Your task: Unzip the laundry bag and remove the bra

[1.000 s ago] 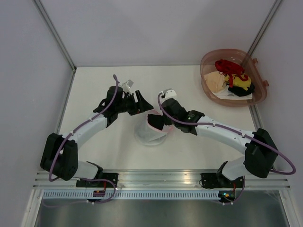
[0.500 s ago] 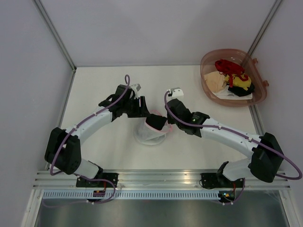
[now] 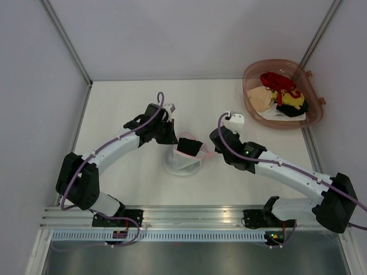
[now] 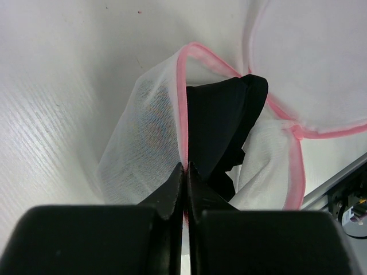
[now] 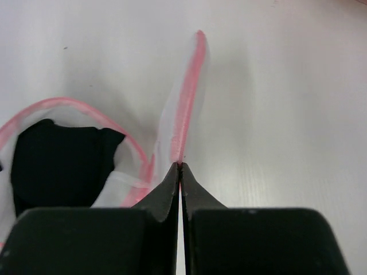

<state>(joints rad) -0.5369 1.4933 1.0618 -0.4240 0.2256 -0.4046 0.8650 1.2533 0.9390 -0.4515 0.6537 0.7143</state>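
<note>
The laundry bag [image 3: 179, 163] of white mesh with a pink zipper rim stands open in the middle of the table. A black bra [image 3: 190, 147] sticks out of its mouth. My left gripper [image 3: 174, 139] is shut on the pink rim at the bag's left side. In the left wrist view my left gripper [image 4: 186, 167] pinches that rim, with the bra [image 4: 221, 123] just behind it. My right gripper [image 3: 210, 150] is shut on the bag's opened flap to the right. The right wrist view shows my right gripper [image 5: 180, 165] holding the flap's pink edge [image 5: 186, 109], the bra [image 5: 60, 163] at its left.
A pinkish-brown plastic basket [image 3: 252, 71] with red, yellow and black clothes sits at the back right corner. Grey walls and metal posts close the table on three sides. A metal rail [image 3: 195, 215] runs along the near edge.
My left gripper has moved down at the bag and shut on its rim. My right gripper has pulled to the right with the flap, and the bra shows more.
</note>
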